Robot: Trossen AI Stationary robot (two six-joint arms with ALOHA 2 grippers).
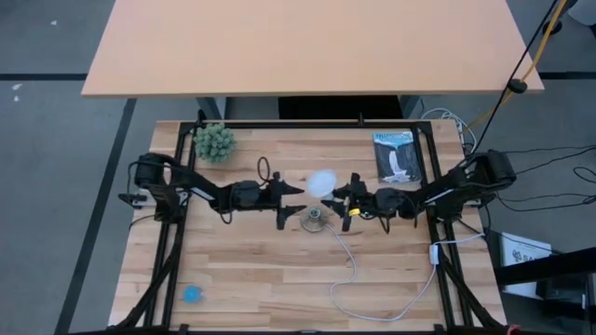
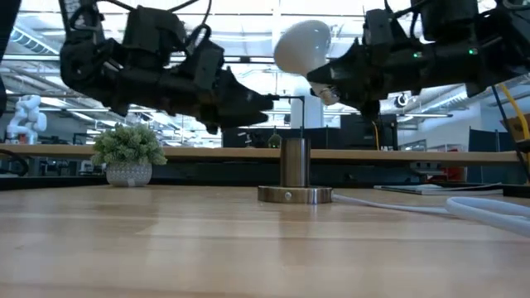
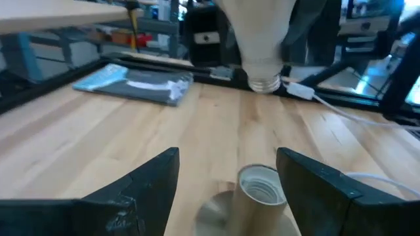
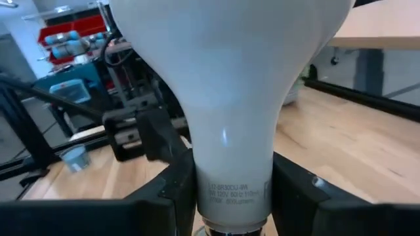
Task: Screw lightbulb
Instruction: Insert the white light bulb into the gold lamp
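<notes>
Right gripper (image 1: pixel 346 199) clamped on the neck of the lightbulb (image 2: pixel 303 45), one dark finger on each side just above the threaded base, smooth frosted white globe jutting away from the fingers, held in the air well above the tabletop (image 1: pixel 261 270). Just below and a little ahead of that gripper: one socket (image 2: pixel 294 171), a short upright metal cylinder with a threaded mouth on a round silvery disc, clear air between bulb and socket mouth. One white cord (image 1: pixel 372 279) trailing from the disc in a loop across pale wooden planks toward the near right edge. Left gripper (image 1: pixel 291 202) opposite, fingers spread wide and empty, socket just ahead between them. Farther off: one small green potted plant (image 1: pixel 214 141), one flat printed packet (image 1: pixel 398 155), one small blue object (image 1: pixel 192 294). Open wood in front of the socket; black frame rails along the tabletop sides.
</notes>
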